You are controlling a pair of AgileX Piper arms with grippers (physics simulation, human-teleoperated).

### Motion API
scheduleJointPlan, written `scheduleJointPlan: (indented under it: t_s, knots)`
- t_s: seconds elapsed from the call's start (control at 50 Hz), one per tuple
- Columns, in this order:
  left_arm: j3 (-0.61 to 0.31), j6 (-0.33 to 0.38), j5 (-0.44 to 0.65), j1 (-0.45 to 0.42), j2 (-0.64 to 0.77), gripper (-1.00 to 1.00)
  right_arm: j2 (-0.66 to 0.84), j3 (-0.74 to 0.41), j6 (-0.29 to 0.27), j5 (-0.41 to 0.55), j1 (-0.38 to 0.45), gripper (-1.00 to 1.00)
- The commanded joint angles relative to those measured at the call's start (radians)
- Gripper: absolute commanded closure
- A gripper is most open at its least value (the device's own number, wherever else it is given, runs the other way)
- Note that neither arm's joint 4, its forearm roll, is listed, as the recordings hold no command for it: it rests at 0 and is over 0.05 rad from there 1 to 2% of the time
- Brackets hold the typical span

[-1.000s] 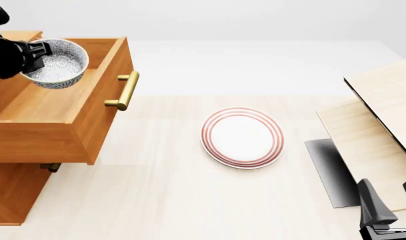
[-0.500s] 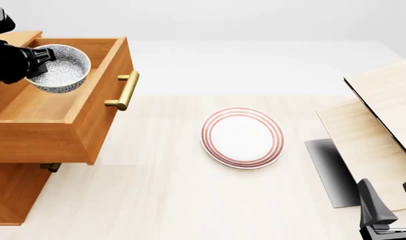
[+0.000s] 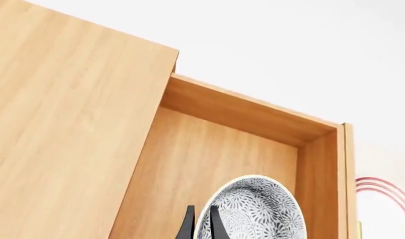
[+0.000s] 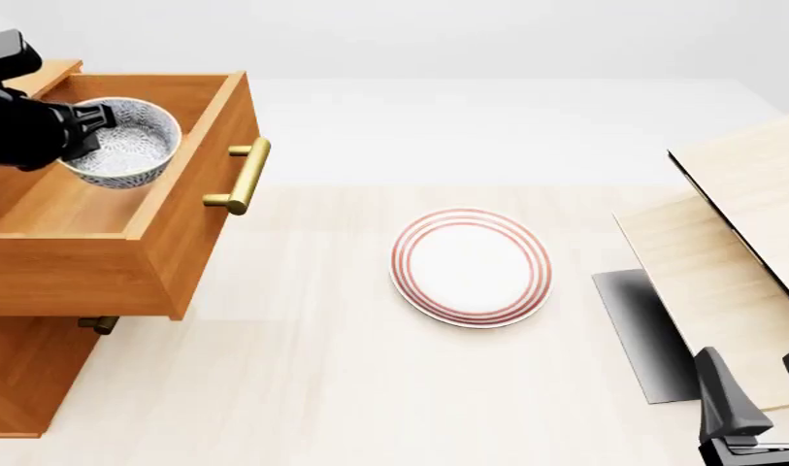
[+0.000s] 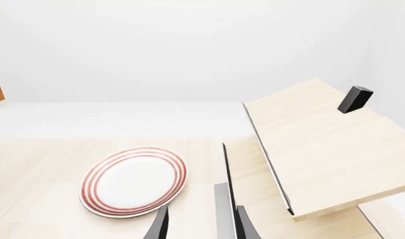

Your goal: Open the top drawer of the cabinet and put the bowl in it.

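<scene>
The top drawer point(image 4: 193, 209) of the orange-brown cabinet point(image 4: 18, 374) stands pulled out, its brass handle point(image 4: 239, 177) facing the table. My left gripper point(image 4: 94, 126) is shut on the rim of the speckled bowl point(image 4: 135, 146) and holds it inside the drawer's opening, just above the floor. In the left wrist view the bowl point(image 3: 255, 211) hangs over the drawer's light wood floor point(image 3: 209, 159), with one finger point(image 3: 188, 226) outside the rim and one inside. My right gripper point(image 4: 761, 388) rests open at the near right corner, holding nothing.
A white plate with red rings point(image 4: 472, 267) lies mid-table; it also shows in the right wrist view point(image 5: 132, 180). Pale wood panels point(image 4: 738, 243) lean at the right over a dark base point(image 4: 641, 330). A small black block point(image 5: 355, 98) sits on the upper panel.
The left gripper has carried the bowl slightly right and down, deeper into the open drawer. The right arm has not moved.
</scene>
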Motion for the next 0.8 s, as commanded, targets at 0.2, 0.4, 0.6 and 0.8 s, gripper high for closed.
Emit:
scheduleJointPlan:
  t_s: [0.2,0.4,0.6,0.8]
  knots:
    - [0.01,0.015,-0.012,0.014,0.009,1.0,-0.001,0.001,-0.001,0.0,0.0,-1.0]
    - [0.014,0.016,-0.017,0.016,0.013,1.0,-0.001,0.001,-0.001,0.0,0.0,-1.0]
    - [0.02,0.023,-0.023,0.017,0.018,1.0,-0.001,0.001,-0.001,0.0,0.0,-1.0]
    - [0.008,0.032,-0.013,0.017,0.017,-1.0,-0.001,0.001,-0.001,0.0,0.0,-1.0]
